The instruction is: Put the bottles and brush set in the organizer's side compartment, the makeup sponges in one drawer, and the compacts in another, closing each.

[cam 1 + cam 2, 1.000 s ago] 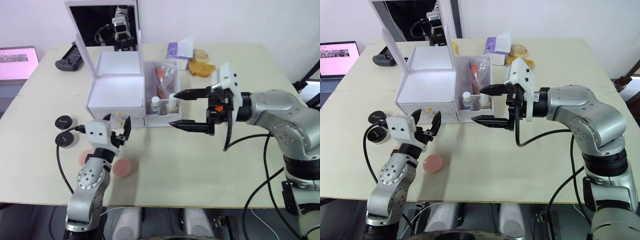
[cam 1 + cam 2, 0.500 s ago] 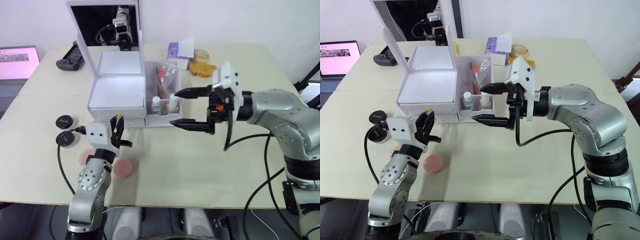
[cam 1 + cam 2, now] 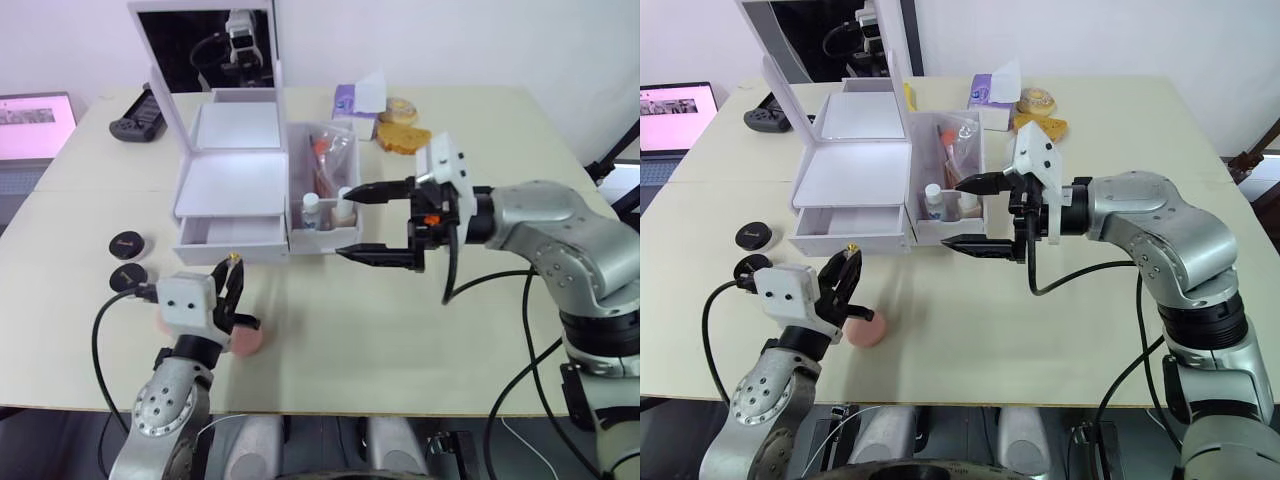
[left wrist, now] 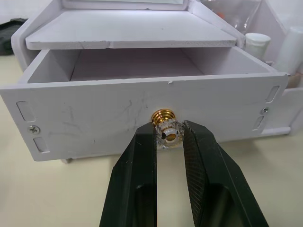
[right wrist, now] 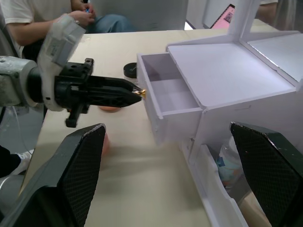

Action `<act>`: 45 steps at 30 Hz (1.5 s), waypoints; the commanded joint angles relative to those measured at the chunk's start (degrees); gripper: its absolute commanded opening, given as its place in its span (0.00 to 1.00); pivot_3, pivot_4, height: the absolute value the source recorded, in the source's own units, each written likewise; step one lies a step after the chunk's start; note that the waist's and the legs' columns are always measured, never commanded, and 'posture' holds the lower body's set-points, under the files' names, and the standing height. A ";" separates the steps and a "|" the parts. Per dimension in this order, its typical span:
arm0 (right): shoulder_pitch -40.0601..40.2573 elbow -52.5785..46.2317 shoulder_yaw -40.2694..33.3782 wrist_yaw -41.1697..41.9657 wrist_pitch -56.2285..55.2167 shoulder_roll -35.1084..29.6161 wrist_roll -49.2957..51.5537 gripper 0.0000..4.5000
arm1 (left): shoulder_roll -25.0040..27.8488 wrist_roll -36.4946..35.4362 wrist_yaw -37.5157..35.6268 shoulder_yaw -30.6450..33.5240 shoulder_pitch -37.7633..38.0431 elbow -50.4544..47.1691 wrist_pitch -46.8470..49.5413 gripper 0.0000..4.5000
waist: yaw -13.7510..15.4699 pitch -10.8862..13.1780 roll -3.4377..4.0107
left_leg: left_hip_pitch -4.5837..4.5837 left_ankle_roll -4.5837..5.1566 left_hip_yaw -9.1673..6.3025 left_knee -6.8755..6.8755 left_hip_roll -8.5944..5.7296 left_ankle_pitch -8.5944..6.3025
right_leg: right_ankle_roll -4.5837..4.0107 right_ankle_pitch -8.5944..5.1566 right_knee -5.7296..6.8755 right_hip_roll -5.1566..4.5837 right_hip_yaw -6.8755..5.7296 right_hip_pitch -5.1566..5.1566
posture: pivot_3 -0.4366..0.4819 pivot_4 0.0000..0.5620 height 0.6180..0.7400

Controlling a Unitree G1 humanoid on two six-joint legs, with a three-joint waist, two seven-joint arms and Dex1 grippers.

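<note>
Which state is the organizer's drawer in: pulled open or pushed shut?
Open. The drawer juts from the organizer, its hollow showing, and the left gripper is clamped on its knob.

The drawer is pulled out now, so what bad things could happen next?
1. The left gripper pinches only the small gold knob of the drawer; pulling further might slide the drawer right out of the organizer.
2. The pink makeup sponge lies just beside that arm, so lowering it could knock the sponge aside.
3. The right gripper, jaws wide, hovers close to the side compartment and might bump it.
</note>
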 commanded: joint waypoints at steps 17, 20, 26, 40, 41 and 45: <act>-0.74 -0.51 -0.15 0.72 -1.75 1.24 -1.02 1.00 | 1.22 -0.09 -0.84 -0.42 6.70 -9.50 -0.41 0.06 | -0.18 0.00 0.01 | -0.57 0.13 0.04 0.04 0.00 -0.07 | 0.03 0.01 -0.04 -0.01 0.00 -0.52 | 0.48 0.27 1.00; -0.75 -0.67 -0.20 0.78 -1.67 1.31 -0.96 1.00 | 1.38 -0.53 -1.07 -0.74 8.64 -10.78 -0.21 0.06 | -0.22 0.00 0.01 | -0.61 0.13 0.04 0.04 0.00 -0.07 | 0.03 0.01 -0.04 -0.01 0.01 -0.58 | 0.48 0.27 1.00; -1.10 -0.48 -0.18 1.13 -1.49 1.27 -0.88 1.00 | 2.06 -1.01 -1.16 -1.88 10.39 -11.89 -0.44 0.06 | 0.02 0.00 0.01 | -0.64 0.13 0.04 0.09 0.00 -0.07 | 0.00 0.00 0.00 -0.01 0.00 -0.61 | 0.48 0.27 1.00; -1.61 0.49 0.41 1.60 -1.86 2.23 -1.45 1.00 | 2.42 -2.57 0.05 -0.80 10.23 -11.89 -2.54 0.48 | 0.02 0.00 0.01 | -0.64 0.12 0.05 0.21 0.00 -0.06 | -0.06 0.05 0.07 0.00 0.00 -0.58 | 0.48 0.27 1.00; -1.74 0.63 0.39 1.79 -1.87 2.24 -1.42 1.00 | 2.85 -3.51 -0.32 -0.25 11.09 -11.89 -3.57 0.59 | 0.01 -0.01 0.02 | -0.63 0.12 0.04 0.21 0.00 -0.06 | -0.07 0.05 0.07 0.00 0.00 -0.57 | 0.48 0.27 1.00; -2.04 1.40 0.01 3.17 -2.15 1.80 -1.28 1.00 | 5.61 -8.12 -3.00 1.71 19.90 -11.89 -11.29 0.99 | -0.18 -0.02 0.03 | -0.60 0.11 0.05 0.21 0.01 -0.05 | -0.13 0.05 0.07 0.00 0.01 -0.56 | 0.48 0.27 1.00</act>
